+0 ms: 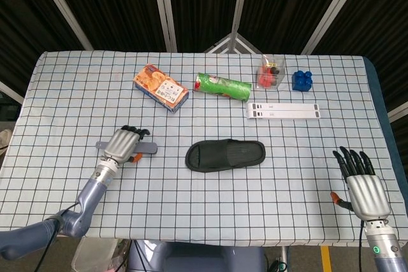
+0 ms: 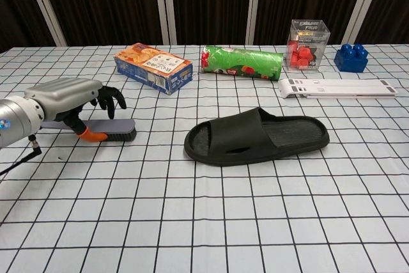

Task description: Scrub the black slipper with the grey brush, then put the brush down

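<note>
Now we see our left robot hand (image 2: pixel 70 100) arched over the grey brush (image 2: pixel 105 130), fingers curled down around it; whether it actually grips we cannot tell. Nearby, the black slipper (image 1: pixel 225 155) lies flat at the counter's (image 1: pixel 191 214) middle. Our right robot hand (image 1: pixel 363 186) rests well apart, fingers spread, holding nothing.
</note>
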You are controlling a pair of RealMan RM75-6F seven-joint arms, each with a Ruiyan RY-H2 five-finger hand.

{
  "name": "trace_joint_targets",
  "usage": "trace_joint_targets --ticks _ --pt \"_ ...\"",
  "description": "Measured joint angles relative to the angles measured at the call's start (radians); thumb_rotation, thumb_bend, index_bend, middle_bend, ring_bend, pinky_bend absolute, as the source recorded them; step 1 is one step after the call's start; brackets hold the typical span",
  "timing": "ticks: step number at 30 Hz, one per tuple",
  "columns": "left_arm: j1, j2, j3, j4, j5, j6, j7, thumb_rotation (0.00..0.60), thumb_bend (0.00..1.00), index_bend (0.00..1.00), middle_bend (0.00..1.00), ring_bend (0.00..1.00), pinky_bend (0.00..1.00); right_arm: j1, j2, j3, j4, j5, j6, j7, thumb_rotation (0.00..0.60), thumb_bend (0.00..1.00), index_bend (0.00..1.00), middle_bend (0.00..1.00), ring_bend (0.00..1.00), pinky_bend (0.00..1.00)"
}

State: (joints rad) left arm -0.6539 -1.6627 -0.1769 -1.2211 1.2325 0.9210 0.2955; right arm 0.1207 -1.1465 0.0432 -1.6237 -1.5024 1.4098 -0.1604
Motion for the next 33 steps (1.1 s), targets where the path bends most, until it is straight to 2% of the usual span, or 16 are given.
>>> trace_joint_targets --ticks 8,28,31,33 --pt "-0.003 -0.005 0.008 -0.004 0.010 0.019 -0.002 0.600 0.32 0.28 0.40 0.30 0.27 0.001 0.001 0.001 -0.003 0.010 -0.006 -0.002 0.600 0.26 0.00 0.00 0.00 0.00" --pt "-0.006 -0.003 0.025 -0.006 0.019 0.047 0.003 0.600 0.40 0.34 0.46 0.35 0.30 0.001 0.007 -0.001 -0.013 0.014 -0.008 -0.006 0.600 0.26 0.00 0.00 0.00 0.00" --pt "-0.006 -0.003 0.029 -0.002 0.016 0.044 0.002 0.600 0.44 0.39 0.49 0.38 0.33 0.001 0.009 0.000 -0.013 0.015 -0.007 -0.006 0.600 0.26 0.00 0.00 0.00 0.00" --pt "-0.006 -0.004 0.030 0.002 0.016 0.043 0.000 0.600 0.52 0.41 0.50 0.39 0.34 0.000 0.009 0.000 -0.014 0.016 -0.007 -0.005 0.600 0.26 0.00 0.00 0.00 0.00"
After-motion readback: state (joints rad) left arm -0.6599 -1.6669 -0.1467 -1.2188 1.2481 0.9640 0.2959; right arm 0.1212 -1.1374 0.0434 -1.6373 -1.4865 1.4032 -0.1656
